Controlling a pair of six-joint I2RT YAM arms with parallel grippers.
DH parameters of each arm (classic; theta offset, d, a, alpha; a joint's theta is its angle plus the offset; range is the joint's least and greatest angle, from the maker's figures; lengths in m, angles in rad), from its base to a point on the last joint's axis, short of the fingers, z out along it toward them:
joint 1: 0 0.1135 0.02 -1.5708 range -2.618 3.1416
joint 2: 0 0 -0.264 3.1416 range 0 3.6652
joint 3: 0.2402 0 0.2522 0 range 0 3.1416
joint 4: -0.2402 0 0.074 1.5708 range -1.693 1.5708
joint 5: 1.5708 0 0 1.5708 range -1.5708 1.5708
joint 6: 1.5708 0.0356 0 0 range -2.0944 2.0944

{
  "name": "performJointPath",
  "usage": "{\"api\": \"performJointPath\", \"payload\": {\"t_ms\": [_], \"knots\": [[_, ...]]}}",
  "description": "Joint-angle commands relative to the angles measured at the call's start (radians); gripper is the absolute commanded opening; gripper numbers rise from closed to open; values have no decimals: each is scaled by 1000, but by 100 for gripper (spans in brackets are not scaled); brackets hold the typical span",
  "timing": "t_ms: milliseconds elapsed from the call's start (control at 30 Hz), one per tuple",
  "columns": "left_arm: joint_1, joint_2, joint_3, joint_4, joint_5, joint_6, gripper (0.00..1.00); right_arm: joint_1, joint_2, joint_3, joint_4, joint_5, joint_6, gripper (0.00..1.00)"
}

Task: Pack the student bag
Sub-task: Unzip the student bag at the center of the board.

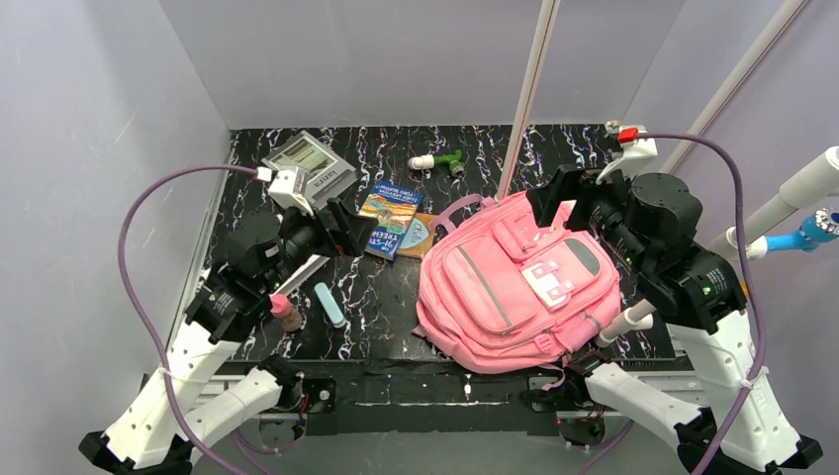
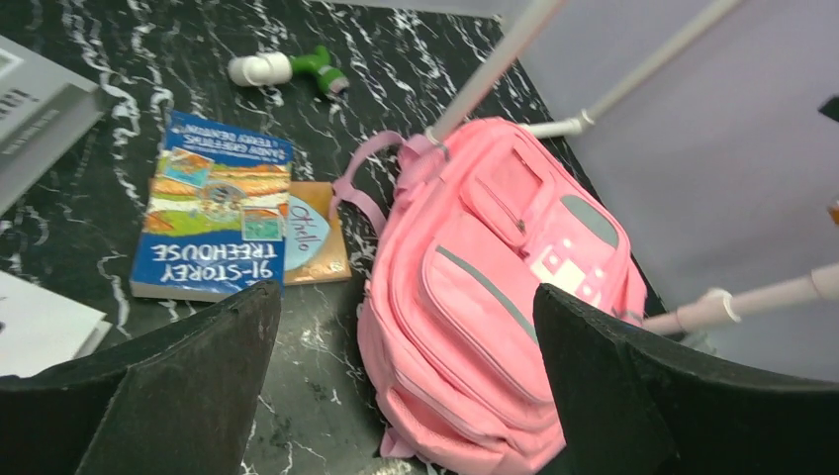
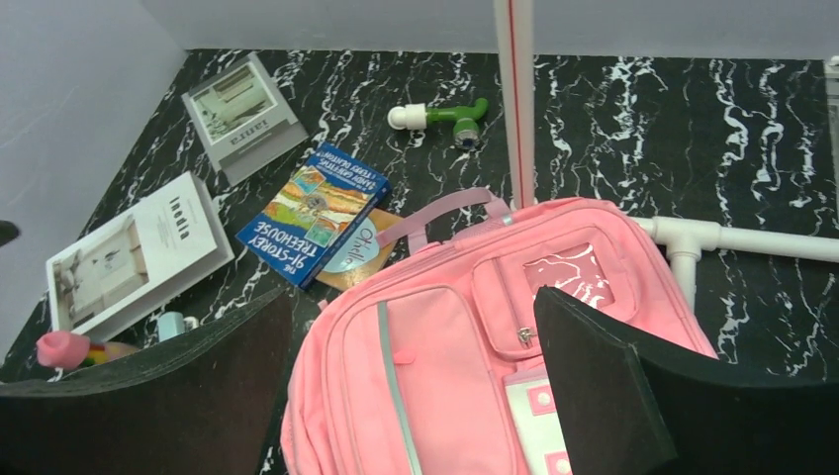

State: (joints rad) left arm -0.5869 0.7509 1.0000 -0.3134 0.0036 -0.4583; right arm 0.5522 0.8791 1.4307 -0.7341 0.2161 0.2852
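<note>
The pink student bag (image 1: pixel 514 287) lies flat, front side up, on the right half of the black marbled table, and its zips look shut. It also shows in the left wrist view (image 2: pixel 475 297) and the right wrist view (image 3: pixel 445 346). My left gripper (image 1: pixel 344 228) is open and empty, in the air left of the bag, with its jaws wide apart (image 2: pixel 406 297). My right gripper (image 1: pixel 556 195) is open and empty, above the bag's top end (image 3: pixel 412 297).
A blue "91-Storey Treehouse" book (image 1: pixel 389 213) lies on a brown booklet (image 1: pixel 423 236) left of the bag. A green tap with a white pipe fitting and a grey-white book (image 1: pixel 309 163) lie at the back. A pink bottle (image 1: pixel 285 310) and a light-blue case (image 1: pixel 329 304) are near left. White pipes (image 1: pixel 782 198) stand at right.
</note>
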Motion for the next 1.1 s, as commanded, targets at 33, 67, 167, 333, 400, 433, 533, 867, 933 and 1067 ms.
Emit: {"api": "performJointPath", "payload": {"t_ms": [33,67,167,333,400,433,533,867,933,1067], "knots": [[-1,82,122,-206,-163,1,99,3,33,24,-39,118,22,100],[-1,92,131,-225,-151,8,99,3,39,24,-46,127,36,100],[-1,107,119,-252,-145,-5,99,3,41,5,-50,152,88,100],[-1,76,83,-309,-136,-30,99,3,-42,-60,-31,190,215,100],[0,4,-5,-197,-90,-13,99,3,-92,-130,51,83,179,100],[-1,-34,-55,-138,-82,-15,99,3,-97,-148,57,30,157,100],[-1,-113,-138,-71,-79,-73,99,3,-36,-139,-28,-82,81,100],[-1,166,-163,17,299,-191,99,61,48,-230,-21,-180,76,100],[-3,227,-189,81,339,-243,99,157,66,-244,-19,-69,96,100],[-45,350,-204,142,339,-310,99,426,133,-237,-52,208,136,100]]}}
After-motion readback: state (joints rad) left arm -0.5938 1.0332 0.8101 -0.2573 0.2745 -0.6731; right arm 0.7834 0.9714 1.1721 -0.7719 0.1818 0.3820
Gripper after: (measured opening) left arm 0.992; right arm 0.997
